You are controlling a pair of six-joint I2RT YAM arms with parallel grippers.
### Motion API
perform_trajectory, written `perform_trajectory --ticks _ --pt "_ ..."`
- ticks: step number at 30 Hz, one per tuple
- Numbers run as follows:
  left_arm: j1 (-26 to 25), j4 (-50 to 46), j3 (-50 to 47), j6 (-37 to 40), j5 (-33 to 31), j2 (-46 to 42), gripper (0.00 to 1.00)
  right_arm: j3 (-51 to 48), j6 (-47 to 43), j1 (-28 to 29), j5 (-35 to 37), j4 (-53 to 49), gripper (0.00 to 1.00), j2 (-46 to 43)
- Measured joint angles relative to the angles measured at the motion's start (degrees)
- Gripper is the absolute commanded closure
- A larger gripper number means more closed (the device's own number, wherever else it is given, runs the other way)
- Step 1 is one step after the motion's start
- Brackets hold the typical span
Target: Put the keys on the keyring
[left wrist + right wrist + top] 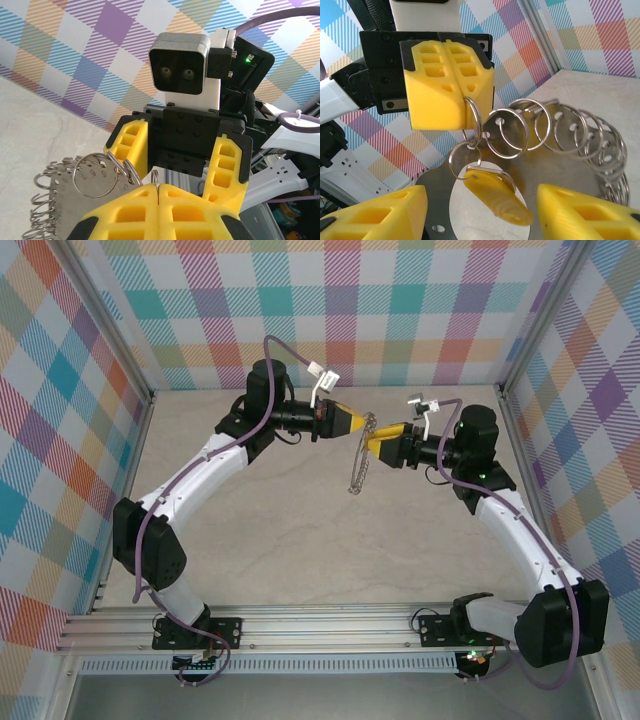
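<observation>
The keyring [570, 150] is a flat silvery metal plate with many split rings along its edge. In the top view the keyring [358, 468] hangs above the table between the two arms. My left gripper [360, 422] is shut on one of the split rings [156, 181], which sticks up between its yellow fingertips [135, 200]. In the right wrist view the left gripper [468, 111] pinches that same ring from above. A key [497, 195] with a yellow head hangs from a small ring [465, 160] below it. My right gripper [480, 220] stands open on either side of the key without touching it.
Checked walls close in the beige table [300, 540] on three sides. An aluminium rail [320, 625] runs along the near edge by the arm bases. The right arm's wrist camera [180, 65] faces the left gripper at close range.
</observation>
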Motion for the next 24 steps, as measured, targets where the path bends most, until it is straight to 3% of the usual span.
perform_trajectory --ticks 11,14,20,24 --pt "-0.5 0.0 0.1 0.0 0.0 0.0 1.0 0.0 0.4 1.5 0.1 0.5 0.46 2.5" --pt "-0.7 0.0 0.1 0.0 0.0 0.0 1.0 0.0 0.6 2.0 0.3 0.7 0.55 3.2" --pt "-0.7 0.6 0.0 -0.5 -1.0 0.0 1.0 0.1 0.9 2.5 0.9 0.8 0.85 3.3" --pt "-0.7 2.5 -1.2 -2.0 -3.4 -0.6 1.0 0.0 1.4 2.6 1.3 0.8 0.96 3.0"
